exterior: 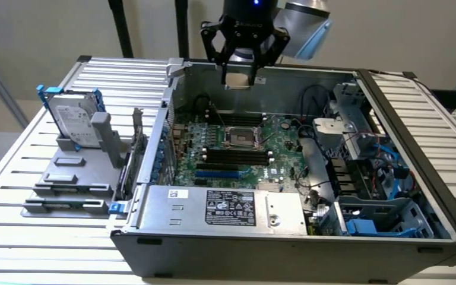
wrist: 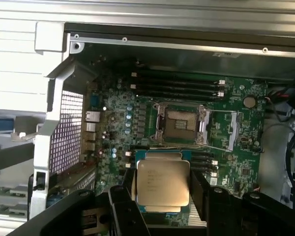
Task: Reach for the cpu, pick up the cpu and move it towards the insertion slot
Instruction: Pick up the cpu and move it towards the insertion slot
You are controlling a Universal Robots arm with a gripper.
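Chip (wrist: 162,185) sits pinched in my pincer (wrist: 162,196); I keep it level and square above the socket (wrist: 181,124).

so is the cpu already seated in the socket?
No: in the wrist view the cpu sits between the end effector fingers, apart from the insertion slot, whose dark centre is bare.

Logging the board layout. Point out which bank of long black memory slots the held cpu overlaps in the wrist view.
The bank nearer the gripper: the cpu covers it; the other bank lies beyond the insertion slot.
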